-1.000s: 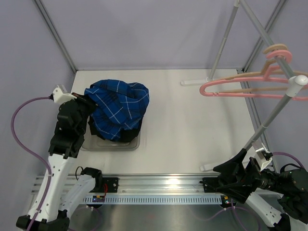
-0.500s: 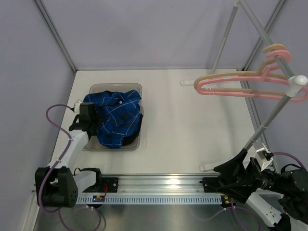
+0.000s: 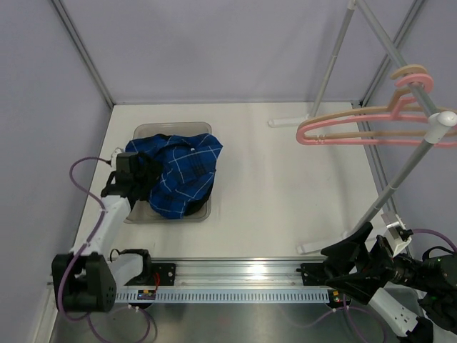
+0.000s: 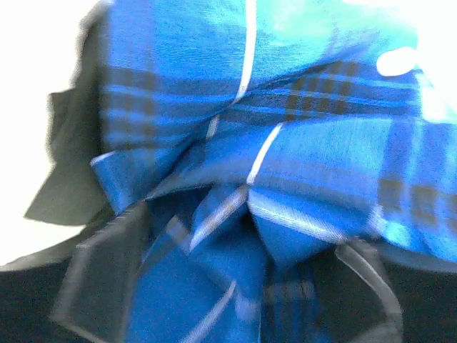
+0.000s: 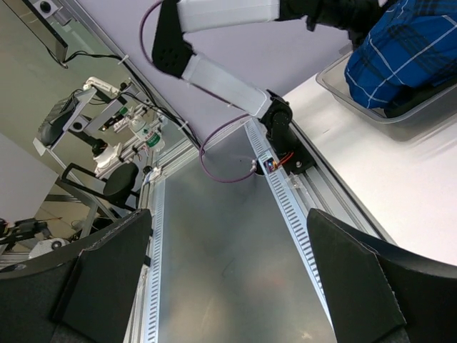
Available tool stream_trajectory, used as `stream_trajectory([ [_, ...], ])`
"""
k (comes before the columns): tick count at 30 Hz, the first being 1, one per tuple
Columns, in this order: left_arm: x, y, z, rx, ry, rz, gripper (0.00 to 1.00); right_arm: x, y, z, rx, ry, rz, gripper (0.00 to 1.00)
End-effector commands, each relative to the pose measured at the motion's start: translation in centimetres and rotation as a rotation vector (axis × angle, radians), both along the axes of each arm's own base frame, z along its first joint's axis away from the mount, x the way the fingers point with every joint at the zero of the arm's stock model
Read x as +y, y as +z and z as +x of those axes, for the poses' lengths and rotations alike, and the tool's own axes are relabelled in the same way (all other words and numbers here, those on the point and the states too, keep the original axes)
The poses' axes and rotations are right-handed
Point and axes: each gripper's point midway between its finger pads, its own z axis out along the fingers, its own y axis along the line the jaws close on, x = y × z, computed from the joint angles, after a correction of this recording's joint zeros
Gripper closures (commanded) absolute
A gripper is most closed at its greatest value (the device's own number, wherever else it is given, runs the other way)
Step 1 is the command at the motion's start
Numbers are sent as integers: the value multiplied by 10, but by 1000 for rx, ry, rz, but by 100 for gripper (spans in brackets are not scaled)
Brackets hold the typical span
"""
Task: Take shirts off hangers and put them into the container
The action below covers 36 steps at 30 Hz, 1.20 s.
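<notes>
We record the left tool (image 4: 235, 296) spread wide, the blue checked shirt (image 3: 182, 171) bunched between its fingers; blur hides any contact. The shirt is heaped in the container (image 3: 171, 128), just ahead of that tool. The right tool (image 5: 228, 279) is spread, empty and well apart. The left wrist view gives us the black shirt (image 4: 71, 164) beside the blue. Only the top view shows the pink hanger (image 3: 335, 136) and the beige hanger (image 3: 357, 112).

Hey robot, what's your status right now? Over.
Left tool open at blue checked shirt; right tool open, empty. Shirt heaped in bin atop black shirt, draping over one rim. Both bare: pink hanger, beige hanger. Nothing in the way.
</notes>
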Motion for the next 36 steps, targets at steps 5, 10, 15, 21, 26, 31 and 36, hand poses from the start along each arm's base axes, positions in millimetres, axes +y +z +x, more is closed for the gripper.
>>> stream_trajectory([
  [5,66,112,-61,-211,342,183,1,-15,7,-15,-81,-9,59,1],
  [10,84,171,-105,-427,457,192,1,-3,-10,6,2,-45,-30,0],
  [15,17,213,-83,-689,40,107,1,8,-32,59,98,-226,-126,0],
  [21,-51,198,-74,-711,-375,32,1,11,-51,109,179,-421,-175,1],
  [26,-40,186,-98,-751,-325,88,1,15,-49,128,237,-487,-149,0],
  [31,-36,165,-103,-729,-281,54,1,30,-59,139,316,-481,-109,0],
  [36,-44,153,-99,-702,-300,0,1,42,-70,148,357,-471,-52,0],
])
